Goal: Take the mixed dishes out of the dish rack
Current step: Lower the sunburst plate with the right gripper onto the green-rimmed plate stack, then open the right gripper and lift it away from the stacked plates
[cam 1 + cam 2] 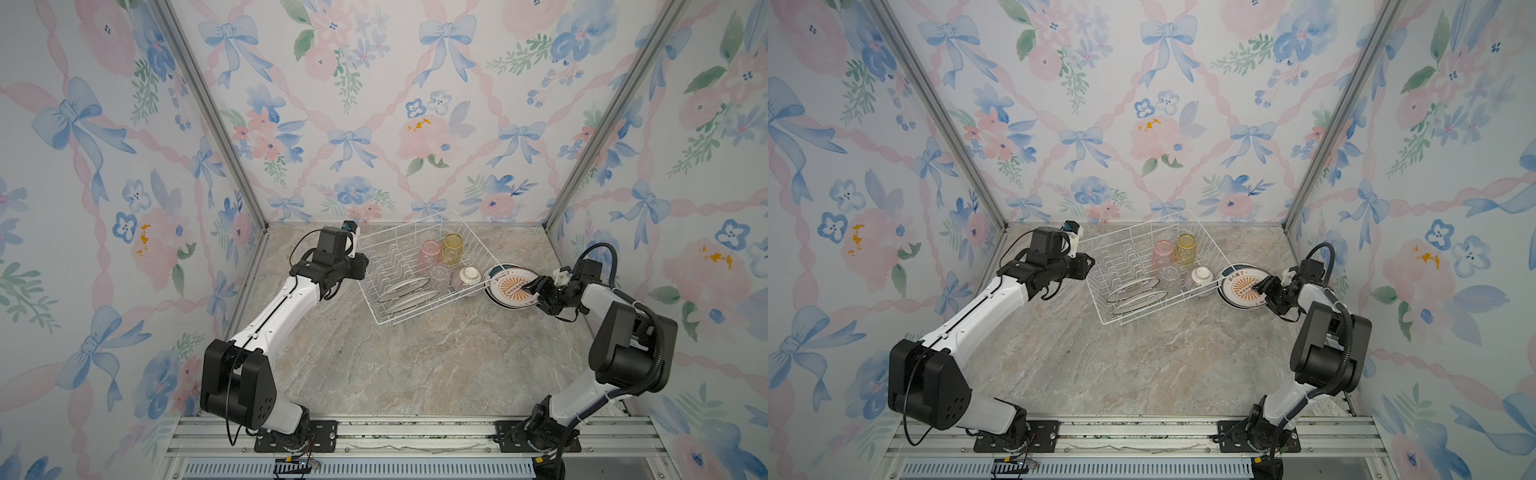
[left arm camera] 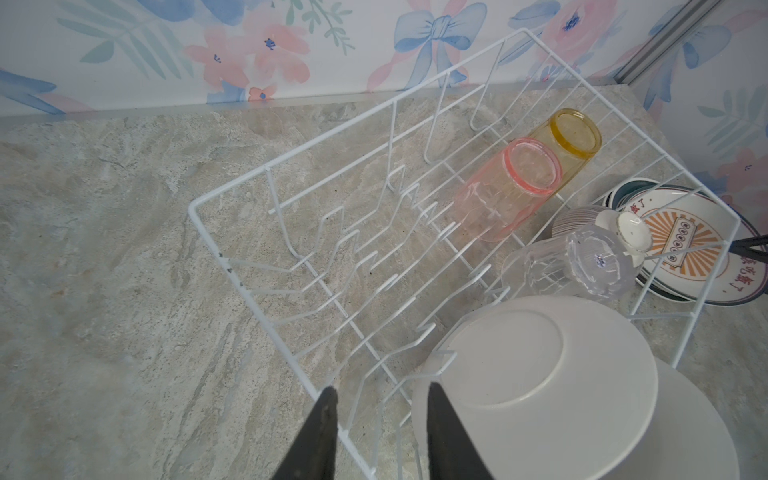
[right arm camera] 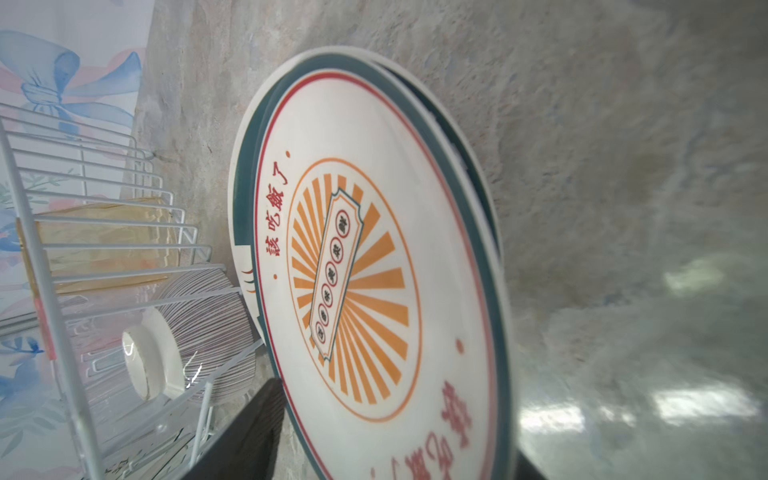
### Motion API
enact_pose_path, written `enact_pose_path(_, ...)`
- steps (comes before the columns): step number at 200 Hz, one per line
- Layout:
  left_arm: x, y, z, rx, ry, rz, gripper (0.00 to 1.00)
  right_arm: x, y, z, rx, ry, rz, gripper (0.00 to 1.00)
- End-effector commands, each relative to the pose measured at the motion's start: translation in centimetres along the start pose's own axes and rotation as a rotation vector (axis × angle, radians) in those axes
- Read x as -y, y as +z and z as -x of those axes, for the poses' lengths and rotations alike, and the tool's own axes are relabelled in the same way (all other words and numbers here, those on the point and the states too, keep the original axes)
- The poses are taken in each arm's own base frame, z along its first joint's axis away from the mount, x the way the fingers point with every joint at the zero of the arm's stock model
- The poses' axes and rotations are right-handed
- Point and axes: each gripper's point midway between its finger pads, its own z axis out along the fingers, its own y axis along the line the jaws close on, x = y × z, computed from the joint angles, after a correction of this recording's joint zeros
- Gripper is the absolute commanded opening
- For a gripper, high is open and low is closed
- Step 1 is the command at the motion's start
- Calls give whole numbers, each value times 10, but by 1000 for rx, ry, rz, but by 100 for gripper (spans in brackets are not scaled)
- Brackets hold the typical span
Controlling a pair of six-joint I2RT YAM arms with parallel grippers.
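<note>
The white wire dish rack point(image 1: 405, 227) point(image 2: 392, 101) stands at the back of the table. Two plates point(image 1: 409, 286) point(image 2: 540, 353) stand in its dividers. Pink point(image 1: 429, 253), yellow point(image 1: 452, 248) and clear point(image 1: 439, 275) tumblers and a striped bowl point(image 1: 467, 278) sit upside down inside. Right of the rack, the orange sunburst plate point(image 1: 509, 286) point(image 3: 374, 291) lies on a small stack of plates. My right gripper point(image 1: 534, 291) point(image 3: 395, 419) is open, with that plate's rim between its spread jaws. My left gripper point(image 2: 380, 388) is open, its jaws above the rack's left end.
Marble tabletop point(image 1: 415, 365) inside three flowered walls. The plate stack lies close to the right wall point(image 1: 665, 249). The rack sits askew, one corner near the back wall. Both arm bases are bolted to the metal rail point(image 1: 415, 432) at the front.
</note>
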Motion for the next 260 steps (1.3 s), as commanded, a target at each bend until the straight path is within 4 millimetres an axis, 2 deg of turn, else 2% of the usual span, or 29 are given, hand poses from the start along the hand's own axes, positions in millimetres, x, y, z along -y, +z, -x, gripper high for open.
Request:
enact_pose_path(1, -4, 6, -13, -38, 14, 0, 33, 5, -13, -6, -30, -76, -107, 66)
enact_pose_path(94, -7, 8, -20, -52, 11, -2, 33, 23, 4, -10, -105, -207, -326, 75)
enact_pose_path(141, -8, 8, -24, -62, 7, -5, 33, 19, 17, -10, -116, -214, -312, 78)
enact_pose_path(167, -11, 12, -31, -85, 4, 5, 33, 12, 13, -5, -99, -215, -285, 78)
enact_pose_path(197, -14, 12, -37, -97, 3, 19, 33, -6, 8, 5, -69, -219, -210, 81)
enact_pose_path(240, -14, 6, -35, -90, 2, 22, 33, 1, 18, 1, -125, -216, -254, 83)
enact_pose_path(260, -16, 3, -36, -94, 4, 30, 33, 6, 13, 1, -115, -222, -291, 83)
